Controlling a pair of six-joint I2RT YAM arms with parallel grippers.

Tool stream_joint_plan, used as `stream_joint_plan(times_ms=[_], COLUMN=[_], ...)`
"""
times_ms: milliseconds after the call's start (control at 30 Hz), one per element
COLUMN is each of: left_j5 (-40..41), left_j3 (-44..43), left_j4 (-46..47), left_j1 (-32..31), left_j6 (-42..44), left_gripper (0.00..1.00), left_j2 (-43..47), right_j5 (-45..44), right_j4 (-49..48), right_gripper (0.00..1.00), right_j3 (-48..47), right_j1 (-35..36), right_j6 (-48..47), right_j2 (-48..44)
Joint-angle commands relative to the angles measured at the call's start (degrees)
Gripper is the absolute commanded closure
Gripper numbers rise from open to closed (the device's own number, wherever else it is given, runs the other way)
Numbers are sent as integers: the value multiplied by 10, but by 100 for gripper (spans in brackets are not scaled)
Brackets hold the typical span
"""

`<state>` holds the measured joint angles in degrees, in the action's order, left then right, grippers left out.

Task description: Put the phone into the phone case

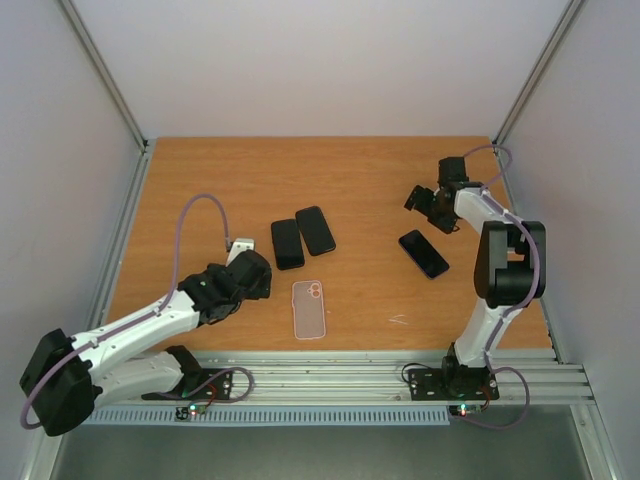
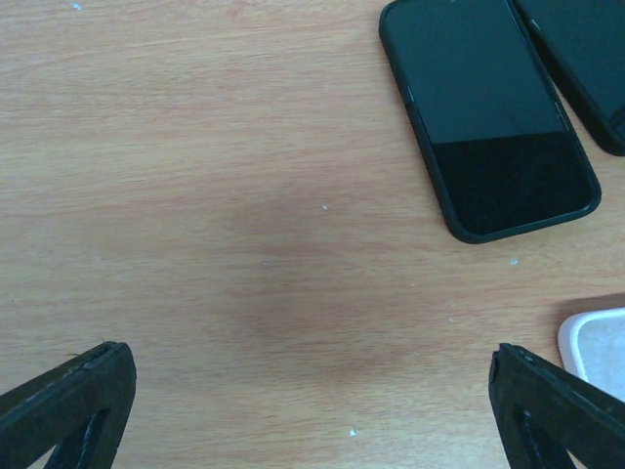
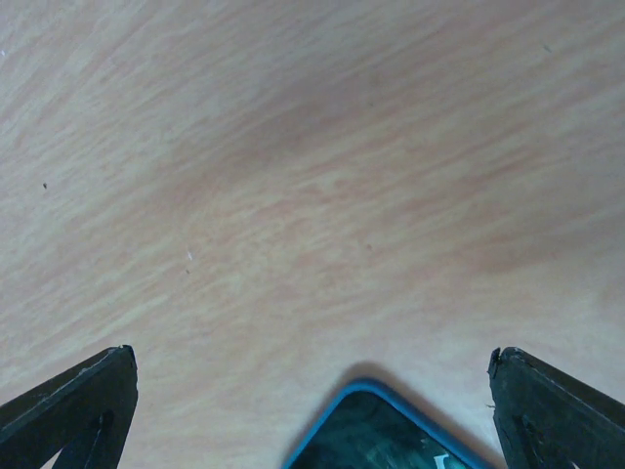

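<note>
At the right wrist view's edge, the phone (image 3: 383, 435) shows one corner.

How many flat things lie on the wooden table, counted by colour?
Black flat rectangular slabs: 2
Pale translucent phone case: 1
Dark phone with blue rim: 1
Total: 4

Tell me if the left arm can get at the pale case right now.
Probably yes: the left gripper, jaws open, sits just beside the case with only bare table between them.
</note>
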<state>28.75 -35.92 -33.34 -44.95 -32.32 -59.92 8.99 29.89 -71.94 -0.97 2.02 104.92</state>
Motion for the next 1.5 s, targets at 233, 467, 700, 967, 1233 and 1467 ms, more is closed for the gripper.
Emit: stream_joint_plan(times_ms=[233, 467, 700, 967, 1233, 1467], left_j5=[10, 8, 6, 7, 9, 9], left_j3=[-2, -2, -2, -1, 0, 2], left_j4=[21, 22, 22, 20, 19, 21], left_j1=[4, 4, 4, 4, 4, 3], left_j6=[19, 17, 16, 12, 11, 10], left_gripper=[1, 1, 1, 1, 1, 1], left_j2=[-41, -44, -43, -40, -38, -35], right_j5=[61, 98, 129, 124, 88, 77], right_j4=[26, 20, 13, 16, 52, 66], right_gripper=[2, 2, 1, 2, 2, 2], right_j3=[-40, -18, 29, 89, 135, 205], right_j1=[-3, -3, 9, 76, 132, 150], right_j6=[-29, -37, -45, -69, -81, -75], right_j2=[68, 75, 44, -6, -56, -120])
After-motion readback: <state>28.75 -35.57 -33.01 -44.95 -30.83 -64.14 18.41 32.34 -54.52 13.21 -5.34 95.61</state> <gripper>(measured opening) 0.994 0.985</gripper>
